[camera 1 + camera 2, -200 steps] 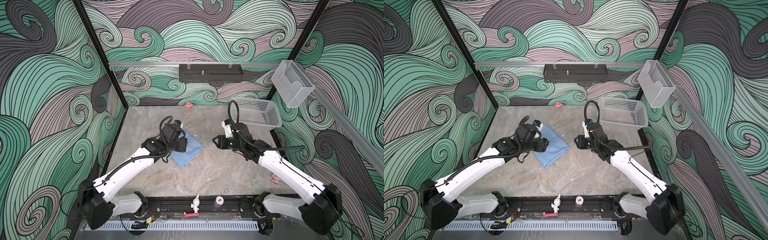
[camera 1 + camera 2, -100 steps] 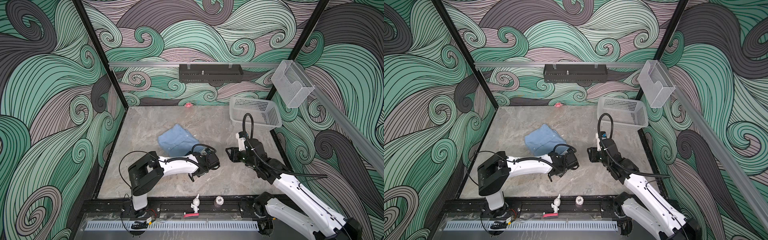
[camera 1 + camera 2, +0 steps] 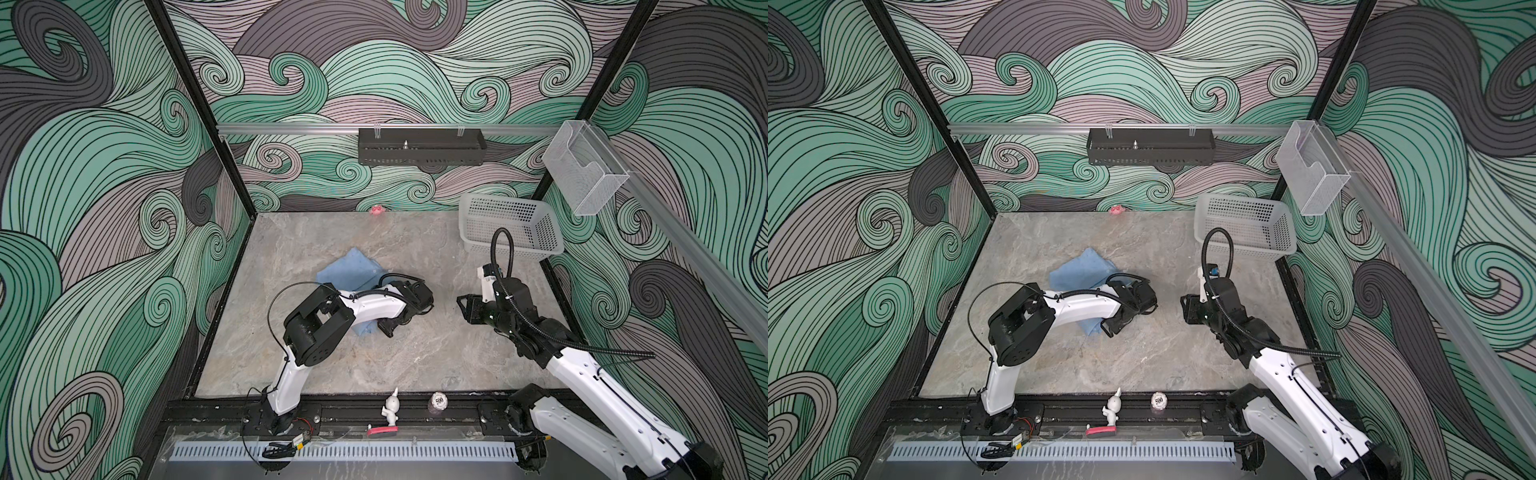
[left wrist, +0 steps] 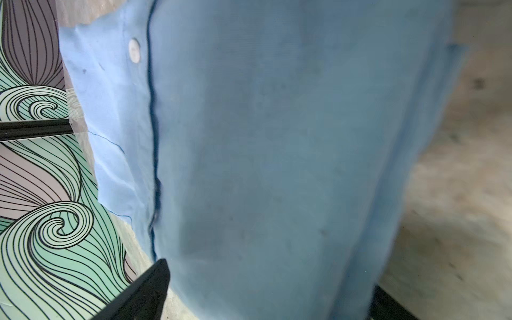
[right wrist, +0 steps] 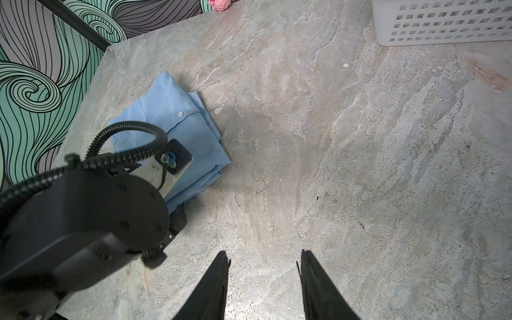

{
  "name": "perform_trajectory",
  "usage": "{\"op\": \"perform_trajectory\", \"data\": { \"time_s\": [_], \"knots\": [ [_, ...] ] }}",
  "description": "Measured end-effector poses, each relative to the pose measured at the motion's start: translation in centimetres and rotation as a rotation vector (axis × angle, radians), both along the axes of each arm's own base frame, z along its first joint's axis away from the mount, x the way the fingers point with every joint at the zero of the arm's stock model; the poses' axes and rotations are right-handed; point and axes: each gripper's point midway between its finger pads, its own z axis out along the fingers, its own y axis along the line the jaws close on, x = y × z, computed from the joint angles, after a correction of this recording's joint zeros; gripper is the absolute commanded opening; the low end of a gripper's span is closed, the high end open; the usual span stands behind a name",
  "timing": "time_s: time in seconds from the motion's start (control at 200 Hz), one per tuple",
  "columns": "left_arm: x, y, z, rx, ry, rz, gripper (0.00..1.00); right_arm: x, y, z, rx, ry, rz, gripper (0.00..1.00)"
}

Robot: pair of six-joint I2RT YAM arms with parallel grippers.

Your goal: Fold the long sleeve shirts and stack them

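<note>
The light blue, thin woven button-up shirt (image 3: 348, 272) lies on the desk left of the middle, folded into a compact, roughly rectangular packet. The left forearm hides its near part in both top views. In the right wrist view the shirt (image 5: 177, 119) shows several soft layers stacked at one edge and a small pale button (image 5: 180, 113) on the top panel. Up close, the cloth (image 4: 277, 152) is matt and finely woven, with shallow creases and a dark seam line beside the button.

The left hand (image 4: 267, 279) hangs low over the packet with its black fingers spread wide, and nothing is clamped between them. The step in hand appears to be taking hold of the folded shirt. To do that well, the hand should close its fingers on the shirt's edge before it moves, since a sideways drag would probably catch the thin top layer and slide the slack folds apart.

The right hand (image 5: 263, 256) is partly open and empty above bare desk, well apart from the shirt.

The grey, marbled stone-look desk (image 3: 415, 361) looks hard and smooth, so the cloth will slip easily on it. The white perforated plastic basket (image 3: 536, 235), rigid and grid-holed, stands in the far right corner.
</note>
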Motion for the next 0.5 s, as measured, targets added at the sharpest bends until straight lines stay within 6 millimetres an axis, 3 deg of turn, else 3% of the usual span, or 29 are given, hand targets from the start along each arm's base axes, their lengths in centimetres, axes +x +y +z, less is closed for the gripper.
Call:
{"op": "perform_trajectory", "data": {
  "time_s": [0.135,0.5],
  "knots": [
    [1.0,1.0,-0.1,0.036,0.017,0.022,0.9,0.1,-0.3,-0.1,-0.004,-0.001,-0.006,0.44],
    [2.7,3.2,-1.8,0.047,0.134,0.079,0.49,0.2,-0.7,0.2,-0.008,-0.016,-0.005,0.44]
  ]
}}
